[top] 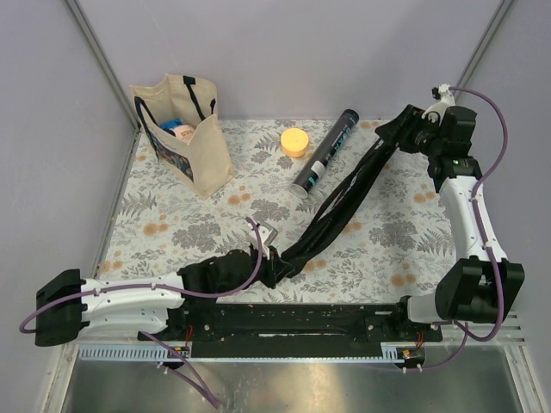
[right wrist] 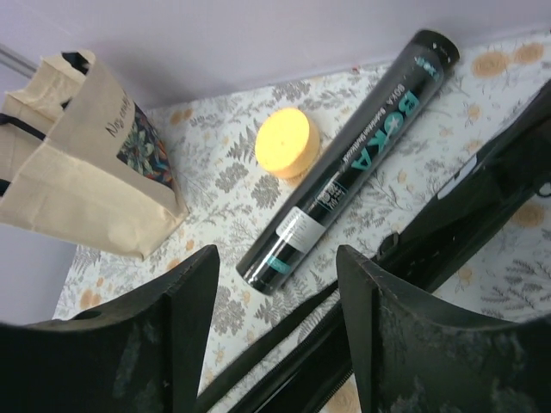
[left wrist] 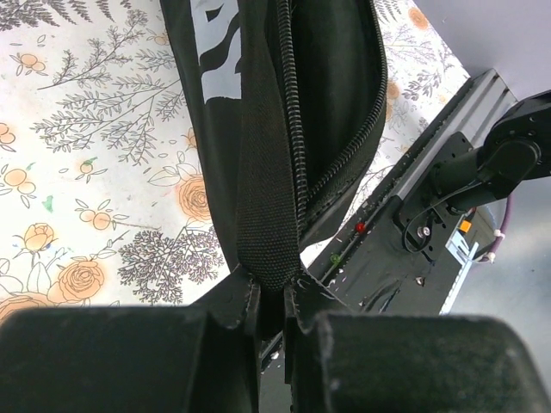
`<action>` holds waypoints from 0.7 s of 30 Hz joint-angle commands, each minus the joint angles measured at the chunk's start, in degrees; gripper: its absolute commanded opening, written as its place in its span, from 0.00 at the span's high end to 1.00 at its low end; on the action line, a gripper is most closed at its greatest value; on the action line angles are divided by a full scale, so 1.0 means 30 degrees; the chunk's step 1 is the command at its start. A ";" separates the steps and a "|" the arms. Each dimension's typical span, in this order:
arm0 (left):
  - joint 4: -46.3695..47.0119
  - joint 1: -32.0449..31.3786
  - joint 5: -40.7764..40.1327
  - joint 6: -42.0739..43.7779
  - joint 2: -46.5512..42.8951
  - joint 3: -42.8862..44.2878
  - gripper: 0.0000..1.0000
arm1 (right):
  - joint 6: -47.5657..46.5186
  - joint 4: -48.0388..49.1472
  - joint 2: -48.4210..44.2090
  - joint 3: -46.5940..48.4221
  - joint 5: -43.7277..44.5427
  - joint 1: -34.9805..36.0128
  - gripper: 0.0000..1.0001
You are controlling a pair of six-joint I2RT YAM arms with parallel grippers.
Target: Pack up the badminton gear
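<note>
The black racket-shaped cover [top: 344, 202] is held up diagonally above the floral table, from the front centre to the back right. Its zipper is open in the left wrist view [left wrist: 344, 103]. My left gripper [top: 274, 265] is shut on the cover's woven black strap [left wrist: 267, 189] at the near end, with the strap pinched between its fingers [left wrist: 271, 292]. My right gripper [top: 398, 129] is open [right wrist: 275, 254] above the cover's far end [right wrist: 482, 198]. The long black lettered tube [top: 325, 153] lies beside the cover [right wrist: 353, 159]. No rackets or shuttlecocks are in view.
A beige tote bag [top: 185, 133] with dark handles stands at the back left [right wrist: 77, 163]. A round yellow object [top: 295, 140] sits next to the tube's middle. The arms' black base rail [top: 301, 318] runs along the near table edge.
</note>
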 commanded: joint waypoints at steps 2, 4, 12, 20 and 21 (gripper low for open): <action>0.1254 0.0317 0.1466 -0.0348 -0.0746 0.0481 1.00 | 0.0232 0.0418 0.0356 0.1254 0.1053 0.0000 0.36; 0.1137 0.0404 0.1583 -0.0407 -0.0834 0.0540 1.00 | -0.1022 0.0678 -0.0023 0.0816 0.1583 -0.0087 0.36; -0.0122 0.0639 0.1906 -0.0553 -0.1332 0.0949 1.00 | -0.3142 0.3463 0.0762 0.0430 0.0157 -0.3304 0.44; -0.0299 0.1049 0.2022 -0.0494 -0.1977 0.0745 1.00 | 0.3888 0.5628 0.5419 0.2630 -0.9103 -0.6385 0.50; -0.0444 0.1108 0.2110 -0.0553 -0.2035 0.0803 1.00 | 0.4269 0.5979 0.5831 0.2514 -0.9370 -0.6415 0.50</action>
